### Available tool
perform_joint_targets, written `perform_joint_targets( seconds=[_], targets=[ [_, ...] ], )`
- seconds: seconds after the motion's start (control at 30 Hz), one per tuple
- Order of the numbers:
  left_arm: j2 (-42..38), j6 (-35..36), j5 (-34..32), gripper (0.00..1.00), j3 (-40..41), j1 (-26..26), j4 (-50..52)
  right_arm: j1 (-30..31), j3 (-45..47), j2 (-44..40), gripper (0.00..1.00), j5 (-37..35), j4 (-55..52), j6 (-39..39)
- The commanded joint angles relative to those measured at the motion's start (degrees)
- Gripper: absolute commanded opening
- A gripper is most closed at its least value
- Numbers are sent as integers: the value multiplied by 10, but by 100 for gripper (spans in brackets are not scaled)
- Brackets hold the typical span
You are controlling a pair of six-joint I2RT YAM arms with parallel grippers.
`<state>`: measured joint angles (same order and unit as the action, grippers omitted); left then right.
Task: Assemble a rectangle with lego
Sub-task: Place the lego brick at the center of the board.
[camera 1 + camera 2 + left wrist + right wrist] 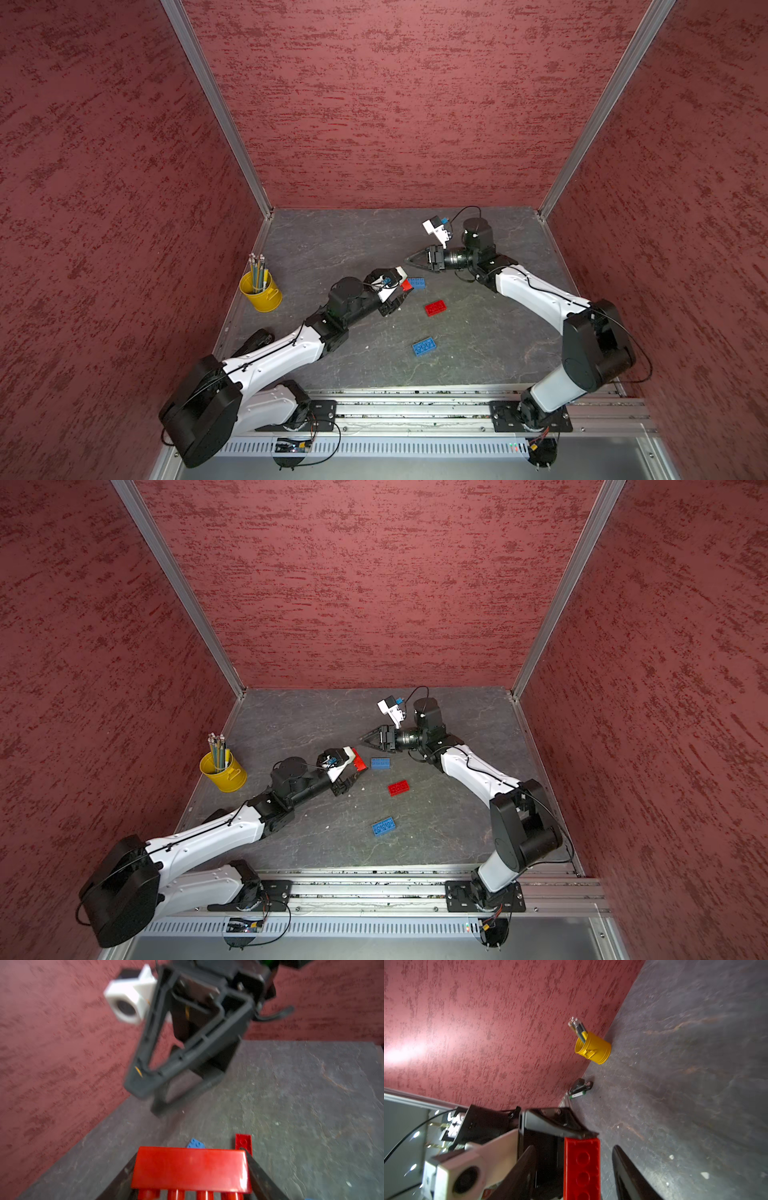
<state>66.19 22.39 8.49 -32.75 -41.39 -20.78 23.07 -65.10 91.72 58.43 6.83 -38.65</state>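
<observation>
You have four small studded lego bricks, none of them joined. The held red brick (406, 285) (359, 761) (191, 1167) (581, 1167) is up in the air over the table's middle, clamped across its length in the left gripper (191, 1155). The far blue brick (417, 283) (380, 763) lies flat, studs up, on the table below. The loose red brick (435, 307) (398, 788) lies flat nearer the front edge. The near blue brick (424, 346) (383, 827) lies flat closest to that edge.
</observation>
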Motion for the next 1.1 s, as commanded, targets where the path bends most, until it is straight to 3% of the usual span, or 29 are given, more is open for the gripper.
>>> perform_joint_targets(
  seconds=[0.0,0.23,0.33,0.77,1.07],
  targets=[
    [-13,-4,-12,53,-44,-19,187,-30,-39,-7,58,-106,-52,33],
    [2,8,-80,57,-145,-62,481,-37,-106,23,56,-408,-229,113],
    [41,14,-112,58,-186,-69,556,-38,-108,36,56,-479,-260,120],
    [239,47,-143,62,-289,-70,596,-38,-45,9,56,-519,-261,132],
    [318,51,-153,66,-324,-60,603,-37,-38,7,56,-519,-259,136]
  ],
)
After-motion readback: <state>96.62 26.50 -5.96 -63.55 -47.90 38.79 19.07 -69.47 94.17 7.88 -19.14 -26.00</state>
